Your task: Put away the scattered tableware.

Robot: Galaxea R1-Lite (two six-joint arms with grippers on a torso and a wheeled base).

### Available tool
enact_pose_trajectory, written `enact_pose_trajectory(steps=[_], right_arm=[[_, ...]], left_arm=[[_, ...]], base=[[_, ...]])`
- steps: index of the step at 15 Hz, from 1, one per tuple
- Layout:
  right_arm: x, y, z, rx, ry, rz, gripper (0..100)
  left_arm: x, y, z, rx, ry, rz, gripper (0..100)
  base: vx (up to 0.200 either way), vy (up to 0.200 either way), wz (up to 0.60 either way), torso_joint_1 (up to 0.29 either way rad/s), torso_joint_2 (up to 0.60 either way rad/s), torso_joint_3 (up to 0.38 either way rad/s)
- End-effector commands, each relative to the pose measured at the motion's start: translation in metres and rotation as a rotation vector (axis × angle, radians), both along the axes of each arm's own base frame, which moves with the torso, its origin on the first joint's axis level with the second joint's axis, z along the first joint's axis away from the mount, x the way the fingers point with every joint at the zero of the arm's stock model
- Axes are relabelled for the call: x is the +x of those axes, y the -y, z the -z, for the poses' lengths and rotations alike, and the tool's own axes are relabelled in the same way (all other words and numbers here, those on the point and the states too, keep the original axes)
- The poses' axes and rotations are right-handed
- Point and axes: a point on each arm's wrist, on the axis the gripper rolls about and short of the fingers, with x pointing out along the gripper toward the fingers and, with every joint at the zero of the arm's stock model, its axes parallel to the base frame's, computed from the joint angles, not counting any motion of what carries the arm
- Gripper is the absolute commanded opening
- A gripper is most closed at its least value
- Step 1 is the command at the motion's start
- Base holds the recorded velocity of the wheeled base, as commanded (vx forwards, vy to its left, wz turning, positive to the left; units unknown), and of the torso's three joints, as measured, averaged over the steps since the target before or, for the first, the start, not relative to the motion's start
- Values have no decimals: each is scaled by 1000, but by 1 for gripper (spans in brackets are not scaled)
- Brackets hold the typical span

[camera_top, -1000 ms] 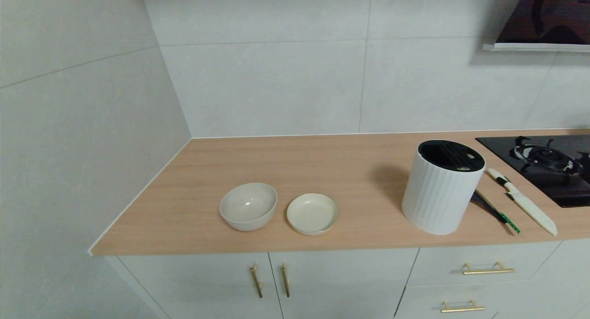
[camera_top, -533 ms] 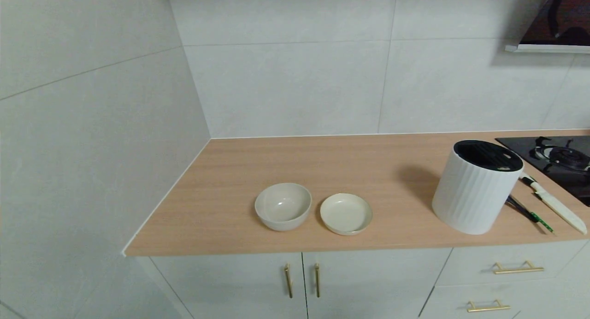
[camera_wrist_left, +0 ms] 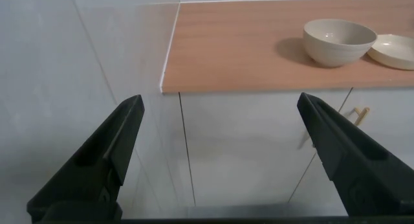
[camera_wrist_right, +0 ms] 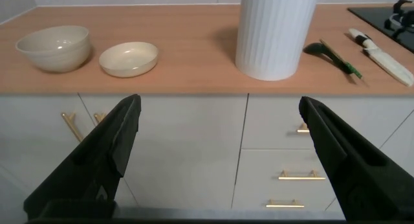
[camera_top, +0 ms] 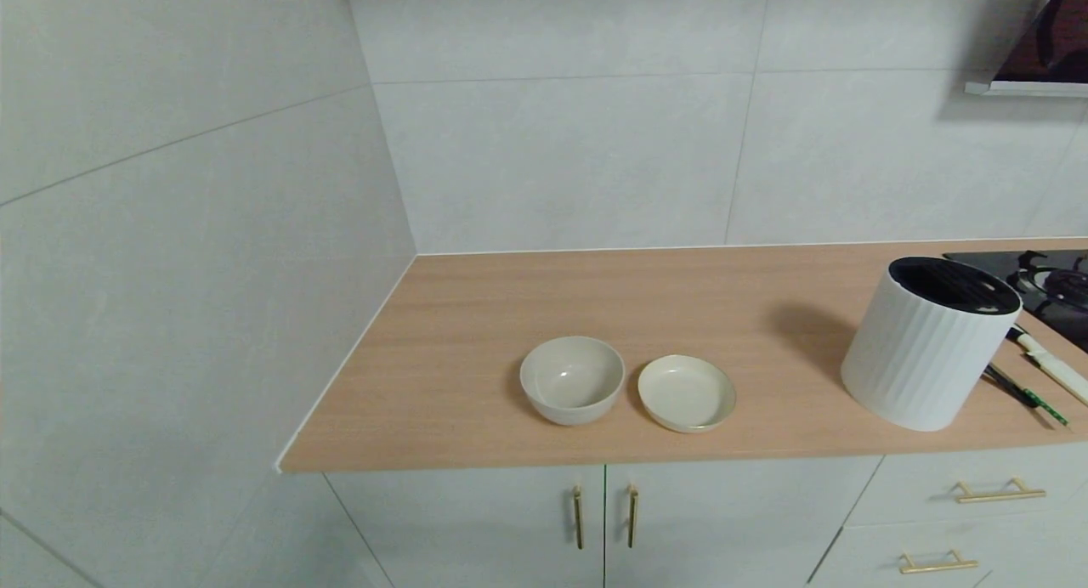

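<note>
Glossy, deep off-white bowl (camera_top: 571,390) and shallow cream dish (camera_top: 687,392) rest upright, just beside each other, near the front edge of the wooden desk (camera_top: 476,333). Left end effector (camera_wrist_left: 218,107) and right end effector (camera_wrist_right: 218,104): fingers apart, positioned in front of the desk.

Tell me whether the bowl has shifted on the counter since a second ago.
No. The bowl keeps its place above the cabinet handles; the camera panned.
</note>
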Motion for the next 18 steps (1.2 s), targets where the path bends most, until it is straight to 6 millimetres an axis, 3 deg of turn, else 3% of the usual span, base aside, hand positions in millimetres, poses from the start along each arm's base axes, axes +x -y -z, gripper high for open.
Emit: enact_pose_trajectory(steps=[1,8,18], right_arm=[[0,0,0,0,-1,0,100],[0,0,0,0,-1,0,100],[0,0,0,1,-1,0,100]], left_arm=[[0,0,0,0,0,2,100],[0,0,0,0,0,2,100],[0,0,0,0,0,2,100]], base=[[0,0,0,0,0,0],[0,0,0,-16,39,21],[0,0,0,-226,503,271]])
